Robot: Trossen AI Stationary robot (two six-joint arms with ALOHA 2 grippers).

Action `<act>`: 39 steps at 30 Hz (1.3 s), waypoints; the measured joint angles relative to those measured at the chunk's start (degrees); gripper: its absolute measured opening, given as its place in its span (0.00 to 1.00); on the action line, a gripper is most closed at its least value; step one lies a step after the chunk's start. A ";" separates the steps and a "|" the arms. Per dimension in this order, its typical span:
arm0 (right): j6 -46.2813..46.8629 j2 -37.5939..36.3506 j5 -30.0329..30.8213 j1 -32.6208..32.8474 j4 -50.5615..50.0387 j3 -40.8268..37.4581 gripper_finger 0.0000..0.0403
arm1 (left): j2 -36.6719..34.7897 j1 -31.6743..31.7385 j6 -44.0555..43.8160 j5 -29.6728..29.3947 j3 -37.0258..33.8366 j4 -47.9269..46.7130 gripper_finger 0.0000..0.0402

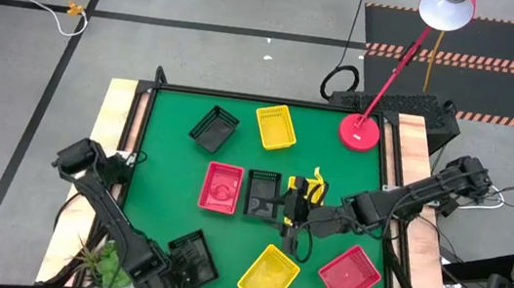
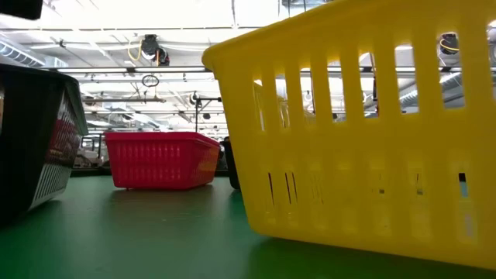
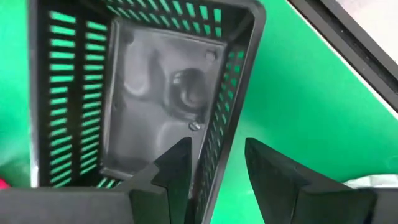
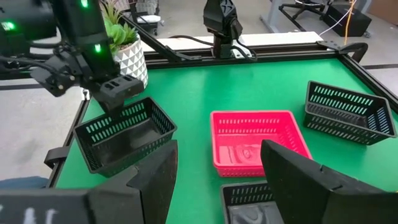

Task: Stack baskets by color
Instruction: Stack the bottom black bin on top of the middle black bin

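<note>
Nearest the low camera stands the near yellow basket [image 2: 349, 155], upright on the green surface [image 2: 155, 232] and filling the right side. The corner black basket [image 2: 35, 147] sits at the left edge, and a red basket [image 2: 159, 159] stands well behind both. Only part of the left arm shows in this view, at the top left corner.

From above, the baskets lie scattered singly and no finished pile shows, so the sorting looks to be at an early stage. I count 3 black, 3 yellow and 2 red; a 3rd red may be nested, I cannot tell. The left arm stretches down its side of the surface and puts the left gripper [image 1: 169, 273] at the corner black basket. The right arm reaches in high from its edge, with the right gripper [image 1: 297, 218] just beside the middle black basket [image 1: 261, 194]. A yellow basket [image 1: 309, 185] shows partly at that wrist; whether it is touched I cannot tell.

At the left wrist, the fingers straddle 1 long wall of the corner black basket, 1 inside and 1 outside. A gap remains, so they are parted and not yet pinching. That placement suits lifting the basket by its wall.

At the right wrist, the fingers stand wide apart and grip nothing. They hover over the middle black basket's rim and point towards the red basket. A far black basket [image 4: 348, 115] rests apart, and a potted plant [image 4: 121, 43] stands beyond the left arm.
</note>
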 joint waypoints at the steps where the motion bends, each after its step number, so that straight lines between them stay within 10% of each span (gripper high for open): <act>1: -0.06 0.00 0.00 0.00 0.04 -0.01 0.56 | 0.00 0.07 0.36 0.00 -0.56 0.92 0.38; 20: 0.24 0.00 0.00 0.00 0.04 -0.01 0.56 | 0.00 0.29 2.20 -1.38 -1.61 1.94 0.03; 39: 1.91 0.00 3.33 2.32 0.04 -0.03 0.56 | -0.42 2.49 5.28 -0.15 3.86 -3.82 0.05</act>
